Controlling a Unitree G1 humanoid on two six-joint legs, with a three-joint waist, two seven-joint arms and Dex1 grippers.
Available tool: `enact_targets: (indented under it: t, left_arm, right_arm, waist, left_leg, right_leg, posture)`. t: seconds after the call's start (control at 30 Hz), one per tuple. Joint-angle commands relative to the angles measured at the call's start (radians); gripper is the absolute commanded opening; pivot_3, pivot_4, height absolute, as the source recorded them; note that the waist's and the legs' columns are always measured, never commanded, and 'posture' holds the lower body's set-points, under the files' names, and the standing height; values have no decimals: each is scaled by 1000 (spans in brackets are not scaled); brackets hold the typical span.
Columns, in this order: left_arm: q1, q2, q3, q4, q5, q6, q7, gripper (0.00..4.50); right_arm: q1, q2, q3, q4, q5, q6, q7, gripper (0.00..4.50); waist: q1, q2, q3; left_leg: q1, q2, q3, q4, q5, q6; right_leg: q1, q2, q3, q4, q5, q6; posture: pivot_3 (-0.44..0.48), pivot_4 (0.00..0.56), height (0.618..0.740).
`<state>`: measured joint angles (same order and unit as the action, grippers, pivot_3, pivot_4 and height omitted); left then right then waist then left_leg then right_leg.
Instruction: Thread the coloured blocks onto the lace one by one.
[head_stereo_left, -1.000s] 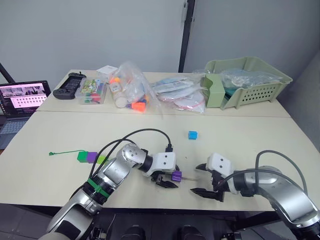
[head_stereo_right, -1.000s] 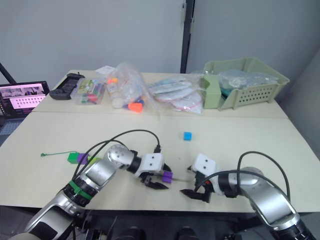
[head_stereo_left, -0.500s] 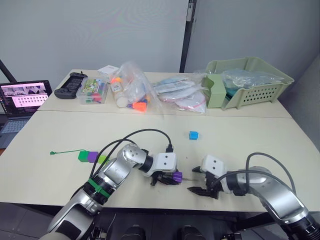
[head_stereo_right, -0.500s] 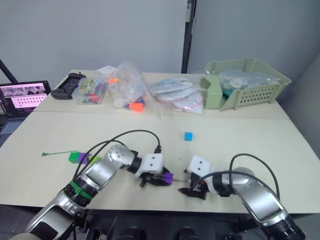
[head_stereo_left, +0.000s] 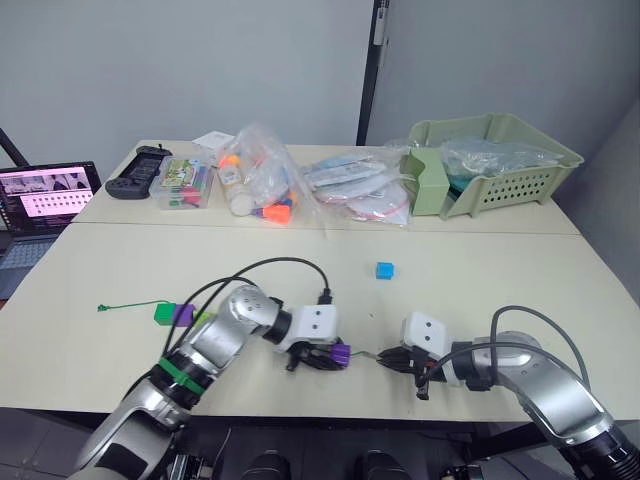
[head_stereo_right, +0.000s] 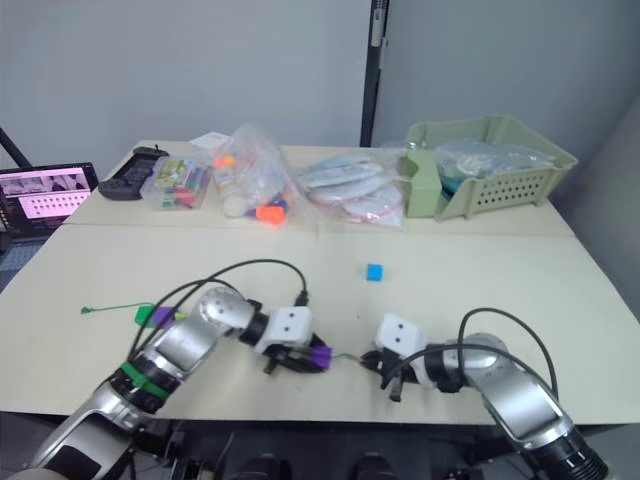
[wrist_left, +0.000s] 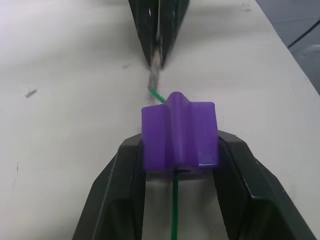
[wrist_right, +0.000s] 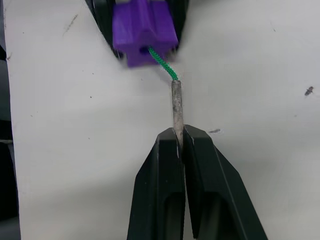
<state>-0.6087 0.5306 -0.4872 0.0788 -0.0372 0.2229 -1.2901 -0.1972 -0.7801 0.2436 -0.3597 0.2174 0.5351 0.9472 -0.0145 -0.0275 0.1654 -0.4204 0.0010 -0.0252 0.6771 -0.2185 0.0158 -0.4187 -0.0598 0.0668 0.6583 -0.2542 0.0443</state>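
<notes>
My left gripper is shut on a purple block, low over the table's front middle. The green lace runs through this block and comes out on the far side. Its stiff pale tip is pinched in my right gripper, which is shut a short way to the right. Further back along the lace, at the left, sit a green block and a second purple block. The lace's tail end lies on the table. A blue block rests loose at mid-table.
At the back of the table lie clear bags of toys, flat plastic packets and a green basket. A game controller and a laptop are at the far left. Black cables loop over my left arm.
My right gripper moved left to the block and shut on the lace tip. The purple block now sits further down the lace, with green cord showing past it.
</notes>
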Motion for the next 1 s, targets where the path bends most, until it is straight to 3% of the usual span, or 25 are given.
enact_targets:
  t: [0.03,0.2,0.43,0.63,0.87,0.93,1.0]
  left_arm:
    - [23,99,81,31,-17,-36,-34,1368]
    - [30,308,160,267,8,-232,-113,1368]
    - [-8,416,200,560,44,-444,-148,1368]
    - [-36,433,212,677,55,-533,-162,1368]
    - [-26,400,286,665,-26,-509,-197,1368]
    - [-27,393,302,640,-46,-471,-214,2385]
    - [-34,392,317,594,-68,-423,-231,3047]
  right_arm:
    - [-16,-1,0,2,-14,-3,1,0]
    - [-46,-7,11,-18,-4,5,28,0]
    - [-93,-2,24,5,-13,-7,54,0]
    - [-115,-4,29,21,-19,-16,70,0]
    - [-121,3,31,23,-22,-19,79,0]
    - [-123,7,33,20,-21,-16,79,0]
    - [-128,11,36,15,-18,-9,80,0]
  waist:
    - [-3,0,0]
    - [-7,0,0]
    - [-14,0,0]
    - [-23,1,-1]
    - [-27,1,-1]
    - [-26,1,-1]
    - [-25,1,-1]
  left_leg:
    - [0,0,0,0,0,0]
    - [2,1,0,-1,0,0]
    - [6,3,2,-3,0,0]
    - [6,3,5,-4,0,0]
    - [6,4,5,-4,0,0]
    - [6,3,4,-4,0,0]
    - [5,3,4,-3,0,0]
  right_leg:
    - [-1,0,0,0,0,0]
    - [-1,0,0,1,0,0]
    - [0,0,0,2,0,-1]
    - [-1,1,0,5,-1,-1]
    - [-1,1,0,5,-1,-1]
    - [-2,1,0,5,-1,-1]
    - [-2,0,0,5,-1,-1]
  posture:
    - [0,150,740]
    - [0,150,740]
    - [0,150,740]
    - [0,150,740]
    - [0,150,740]
    - [0,150,740]
    - [0,150,740]
